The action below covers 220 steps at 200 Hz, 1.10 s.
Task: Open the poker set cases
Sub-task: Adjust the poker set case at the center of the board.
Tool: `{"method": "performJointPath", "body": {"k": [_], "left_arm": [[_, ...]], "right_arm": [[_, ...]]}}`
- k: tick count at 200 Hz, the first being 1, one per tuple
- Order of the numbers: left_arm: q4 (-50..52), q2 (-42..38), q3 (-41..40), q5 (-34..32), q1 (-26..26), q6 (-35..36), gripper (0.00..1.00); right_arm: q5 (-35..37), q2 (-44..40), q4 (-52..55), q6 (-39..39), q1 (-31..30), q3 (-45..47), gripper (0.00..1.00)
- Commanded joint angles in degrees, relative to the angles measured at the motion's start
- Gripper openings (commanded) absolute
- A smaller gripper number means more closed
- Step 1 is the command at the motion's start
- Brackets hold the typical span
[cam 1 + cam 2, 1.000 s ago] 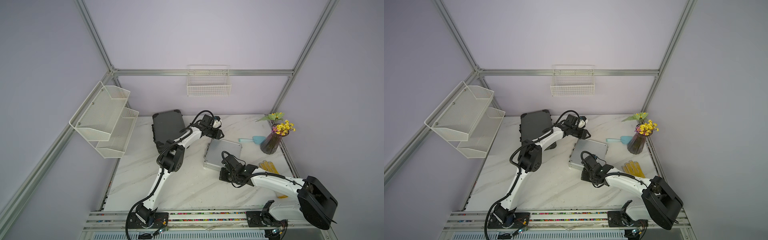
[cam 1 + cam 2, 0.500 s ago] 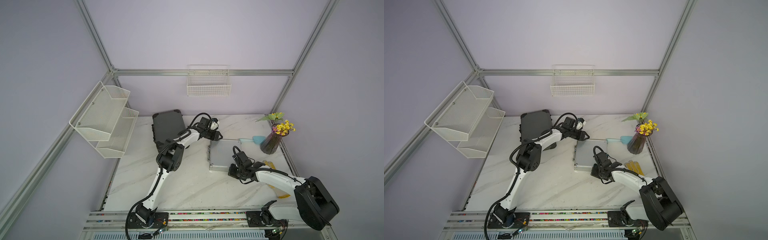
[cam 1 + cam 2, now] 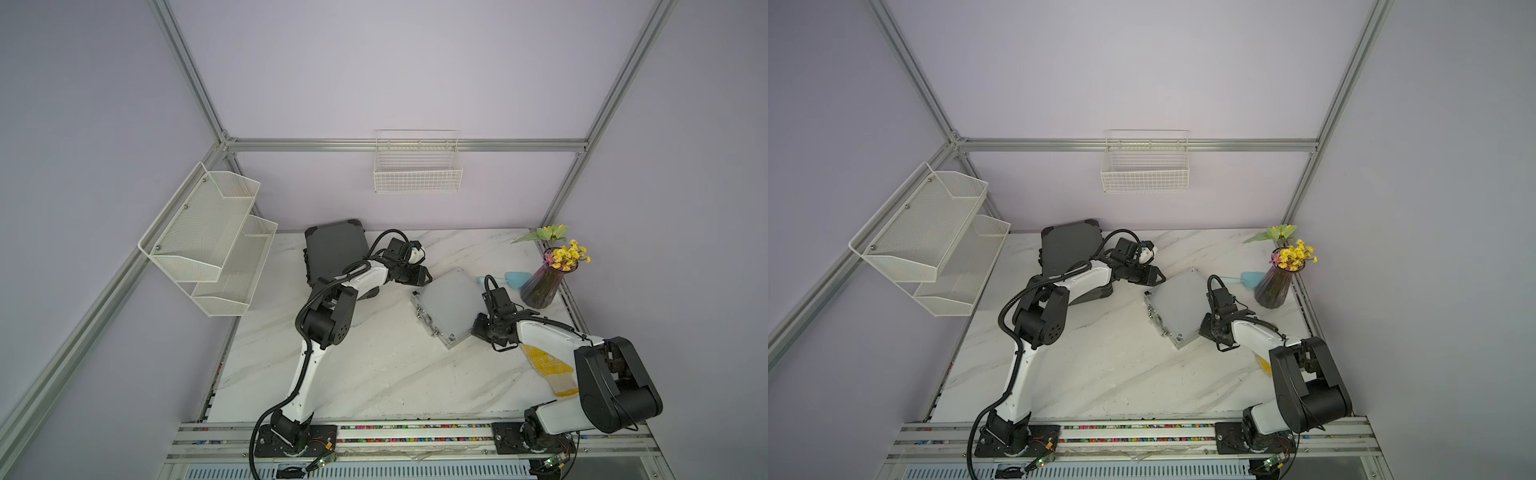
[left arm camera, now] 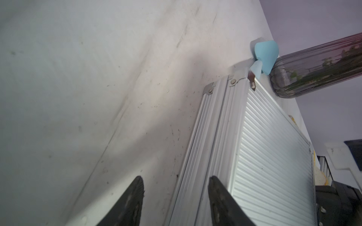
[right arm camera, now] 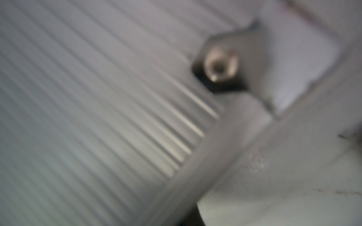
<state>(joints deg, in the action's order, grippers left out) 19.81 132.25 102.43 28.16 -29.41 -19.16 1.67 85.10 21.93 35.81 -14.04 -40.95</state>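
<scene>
Near right: yellow cloth on the marble table, partly under the right arm. Right gripper is at the near right edge of the silver case, claw clenched. Its fingers are not seen in the wrist view, so I cannot tell if it pinches anything. That view is blurred, very close on the ribbed lid and a riveted corner piece.

The silver case sits right of centre, flat on the table, turned diamond-wise, lid down. The latches are on its near left edge.

Left gripper is at the case's far left corner. In the wrist view the claw is released, fingers slightly apart, nothing between them but table and case edge. One finger is in front of the case's side wall.

Far right: purple glass vase with yellow flowers, and a blue plastic piece just beside it, near the case's far corner.

Far left: the dark grey case lies flat and closed near the back wall, its near end hidden by the left arm.

On the walls there is a wire basket at the back and a two-tier mesh shelf on the left.
</scene>
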Motion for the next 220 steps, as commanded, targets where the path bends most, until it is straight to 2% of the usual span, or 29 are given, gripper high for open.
{"method": "performJointPath", "body": {"k": [1,41,77,129,220], "left_arm": [[4.28,-5.11,-7.45,4.91,-3.13,-2.3,0.55],[-2.49,-13.87,-20.57,4.64,-3.9,-5.93,0.55],[-3.84,-19.08,-27.99,3.89,-4.18,-6.49,0.55],[-4.03,-23.18,-31.95,2.88,-4.25,-6.83,0.55],[-3.83,-28.06,-35.98,2.47,-4.26,-6.98,0.54]], "right_arm": [[-2.91,3.6,-9.75,-4.33,0.1,-5.3,0.0],[-5.42,7.88,-11.99,-5.47,0.35,-8.72,0.0],[-12.34,11.16,-14.25,-3.91,0.34,-9.37,0.0],[-13.45,12.58,-16.31,-2.99,0.38,-8.69,0.0],[-13.27,16.98,-15.09,-4.88,1.63,-16.22,0.0]]}}
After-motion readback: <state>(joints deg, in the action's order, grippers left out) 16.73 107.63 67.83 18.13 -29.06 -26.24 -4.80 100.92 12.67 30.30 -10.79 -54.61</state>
